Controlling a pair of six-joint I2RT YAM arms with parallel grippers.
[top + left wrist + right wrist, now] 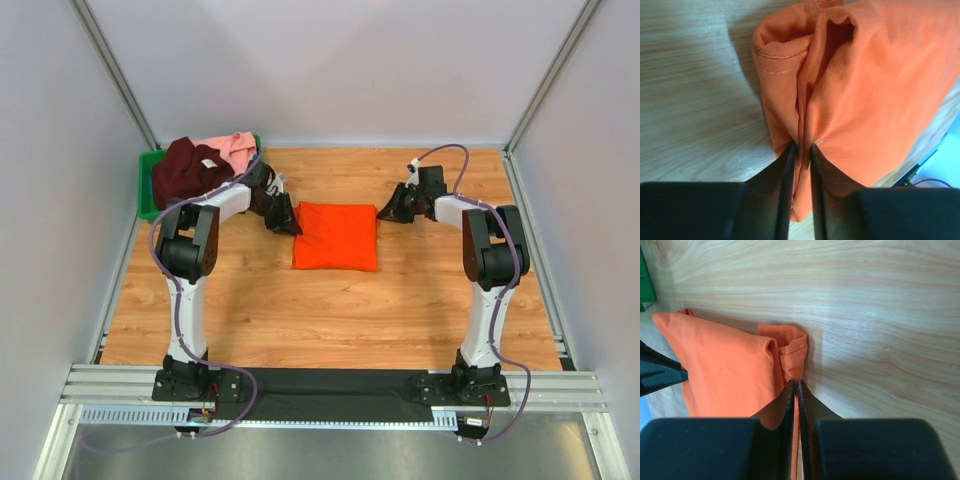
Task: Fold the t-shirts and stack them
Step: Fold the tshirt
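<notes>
Top external view: we see the orange t-shirt (336, 235) folded into a rectangle at the middle of the table (330, 310). The left gripper (290, 222) is at the middle of its left edge and the right gripper (383, 212) at its far right corner. In the wrist views, each pair of jaws is drawn nearly together, pinching a fold of orange cloth. The maroon t-shirt (185, 168) and pink t-shirt (235, 148) lie heaped in the green bin (148, 195) at far left.

A green plastic bin (146, 196) sits at the far left corner of the wooden table (330, 310), close against the white walls (330, 70) that enclose it. Along the table's near edge run aluminium rails (100, 385) with a black strip (335, 385) between them
</notes>
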